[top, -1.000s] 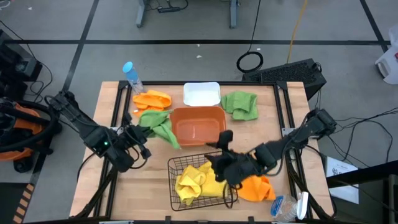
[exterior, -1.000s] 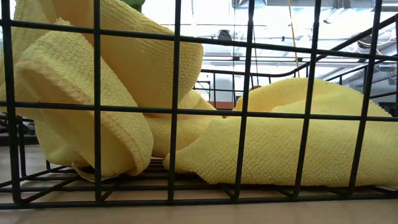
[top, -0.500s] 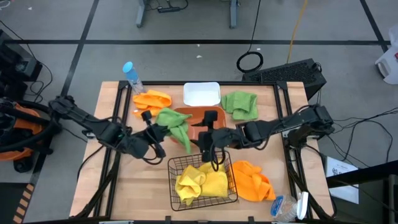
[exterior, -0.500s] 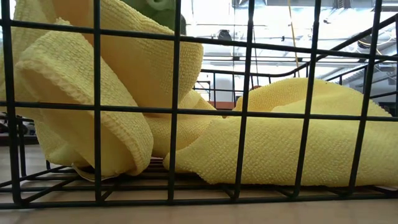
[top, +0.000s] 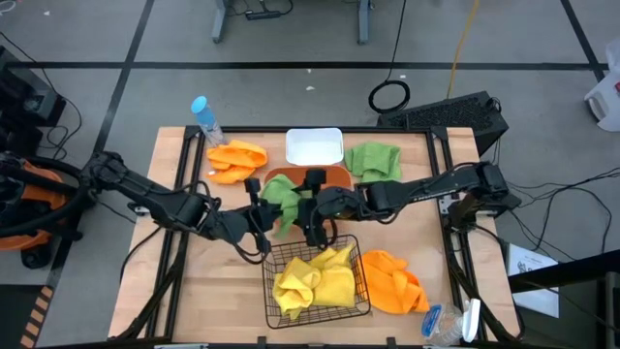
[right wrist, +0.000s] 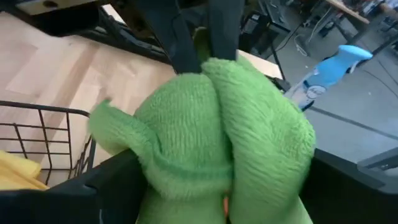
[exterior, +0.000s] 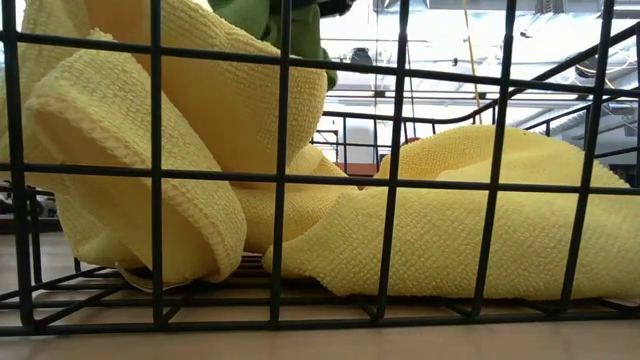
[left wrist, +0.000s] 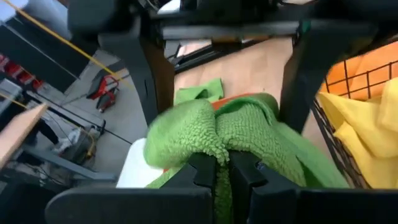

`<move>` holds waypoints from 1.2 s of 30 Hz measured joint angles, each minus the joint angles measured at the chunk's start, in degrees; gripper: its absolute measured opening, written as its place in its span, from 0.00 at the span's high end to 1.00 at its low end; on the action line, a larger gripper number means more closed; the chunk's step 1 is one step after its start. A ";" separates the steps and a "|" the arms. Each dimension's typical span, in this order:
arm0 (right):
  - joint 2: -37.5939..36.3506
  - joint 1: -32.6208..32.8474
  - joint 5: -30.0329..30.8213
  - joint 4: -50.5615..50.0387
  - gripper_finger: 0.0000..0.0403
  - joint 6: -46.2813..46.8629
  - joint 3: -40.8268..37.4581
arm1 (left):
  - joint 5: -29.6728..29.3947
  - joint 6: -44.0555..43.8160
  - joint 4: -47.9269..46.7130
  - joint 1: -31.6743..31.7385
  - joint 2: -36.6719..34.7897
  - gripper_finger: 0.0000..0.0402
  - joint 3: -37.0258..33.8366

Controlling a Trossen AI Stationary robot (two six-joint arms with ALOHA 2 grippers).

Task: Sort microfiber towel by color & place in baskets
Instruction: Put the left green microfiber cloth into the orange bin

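Nearest the front edge, black wire-mesh basket point(top: 315, 281) with two yellow towels point(top: 312, 281) inside, filling the low view behind the mesh. Just right of it, orange towel point(top: 392, 281) on the table point(top: 232, 291). Mid-table, left gripper point(top: 263, 215) clamped on a green towel point(top: 281, 194), held up over the orange-brown tub point(top: 334, 175). Right gripper point(top: 312, 209) at the same towel, fingers spread wide on either side of the bunched cloth. Farther back, white bin point(top: 314, 147), second orange towel point(top: 235, 158) to its left, second green towel point(top: 374, 163) to its right. Blue-capped bottle point(top: 204, 118) at the far left corner.
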 joint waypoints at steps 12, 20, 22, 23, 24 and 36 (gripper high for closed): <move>1.18 -0.71 0.33 -0.53 0.57 -2.14 -0.04 | -0.60 1.00 0.72 0.02 0.69 0.95 0.00; 1.16 -2.00 0.21 -3.26 0.97 -5.04 -0.04 | -1.38 -5.91 -3.35 2.28 0.54 0.64 0.00; 1.16 -2.65 0.24 -4.30 0.95 -5.05 -0.02 | -1.54 -8.23 -7.56 3.12 0.53 0.52 0.00; 1.16 -3.00 0.30 -5.03 0.94 -5.05 -0.02 | -1.81 -9.40 -9.98 3.55 0.53 0.47 0.00; 1.16 -3.40 0.31 -5.79 0.93 -5.05 -0.02 | -2.35 -10.69 -12.45 3.88 0.53 0.42 0.00; 1.12 -7.71 -0.73 -16.60 0.97 -3.14 -0.02 | -10.64 -24.91 -29.95 7.35 0.51 0.22 -1.57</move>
